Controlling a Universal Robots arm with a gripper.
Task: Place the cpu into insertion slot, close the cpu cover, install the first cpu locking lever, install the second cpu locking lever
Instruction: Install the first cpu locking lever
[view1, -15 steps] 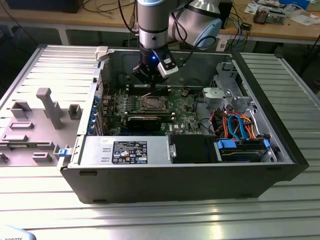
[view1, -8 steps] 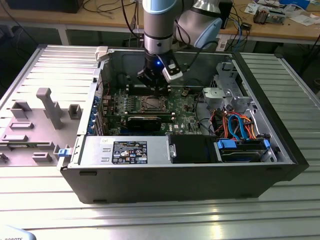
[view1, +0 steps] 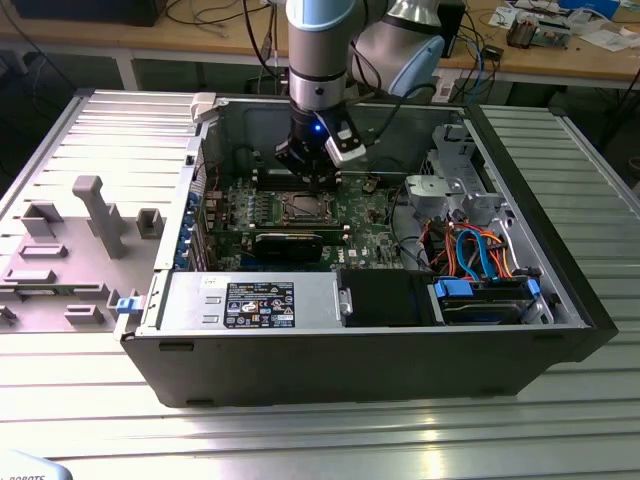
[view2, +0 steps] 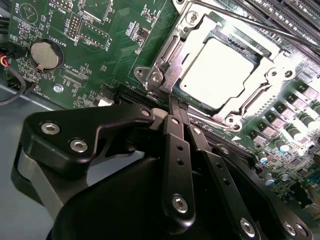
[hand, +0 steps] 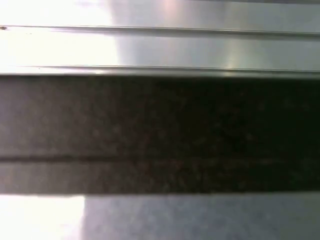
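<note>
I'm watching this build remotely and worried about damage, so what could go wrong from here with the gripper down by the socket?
1. The black gripper sits with its fingers together at the edge of the silver metal cpu cover; a slip could scrape the silvery-grey square cpu.
2. Small components on the green motherboard lie close by and could be knocked.

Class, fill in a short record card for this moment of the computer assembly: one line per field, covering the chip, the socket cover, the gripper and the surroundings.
chip: flat square cpu with silvery-grey metal top, seated in the insertion slot on the green motherboard
cover: thin silver metal cpu cover frame, lying closed around the chip
gripper: black gripper, fingers together, tips just beside the cover's edge
gripper in exterior view, lowered inside the open black computer case, above the socket
nearby: round silver coin battery on the board
</note>
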